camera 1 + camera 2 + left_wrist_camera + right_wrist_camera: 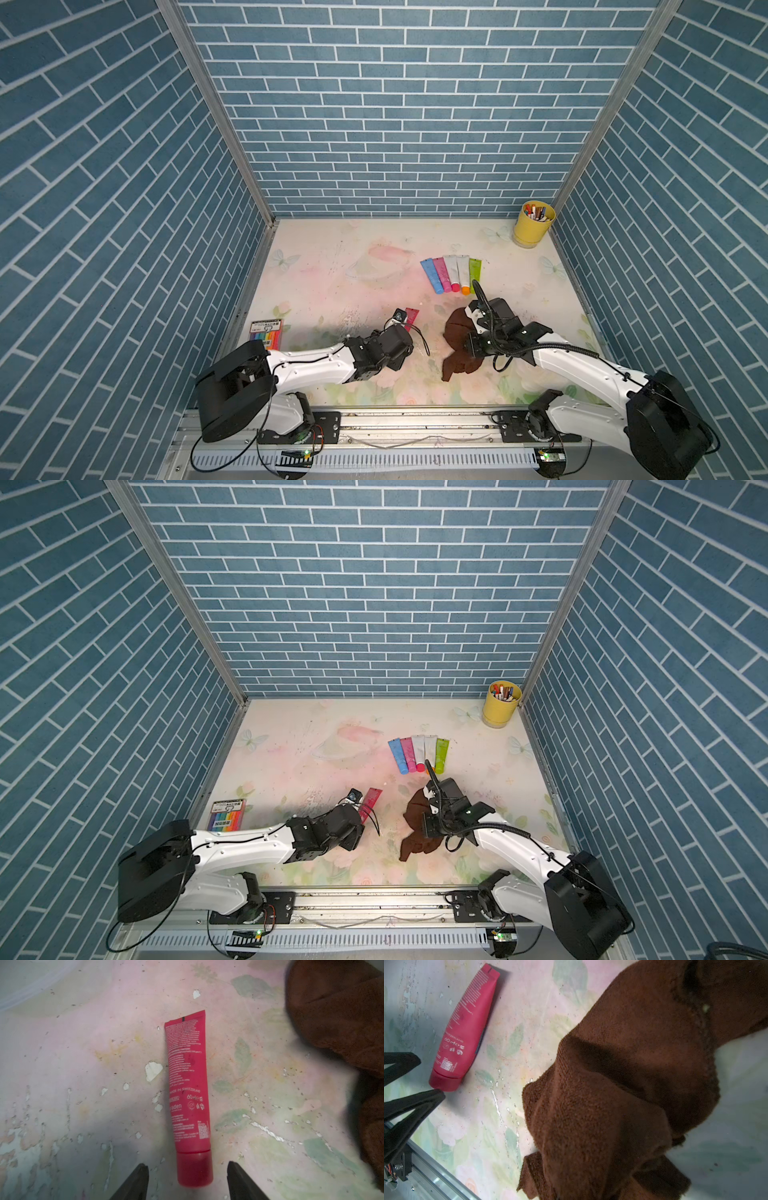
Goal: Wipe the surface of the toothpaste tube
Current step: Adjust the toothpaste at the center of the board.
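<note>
Here, both top views are showing only the crimped half of the red toothpaste tube (411, 316), because the left arm's wrist is covering its cap end. The left wrist view is giving the whole tube (189, 1088). It is lying flat on the table (83, 1064) with its printed side up. Its cap is sitting between the fingers of the left gripper (188, 1166), which are standing apart, wider than the cap and clear of it on both sides. The right wrist view is catching those fingers (415, 1061) from the side, just at the cap.

The tube is lying about mid-table. Its long axis is running from 7 o'clock to 1 o'clock, with the crimped end pointing to 1 o'clock and the cap to 7 o'clock, toward the left arm.

The brown cloth (457, 353) is sitting at 4 o'clock from the tube, apart from it. The right gripper (473, 345) is closed, and the cloth (612, 1084) is bunching up toward it in the right wrist view, hiding its fingers. A row of five tubes (451, 274) is lying at 1 o'clock, and a yellow cup (533, 226) is standing at 2 o'clock.
</note>
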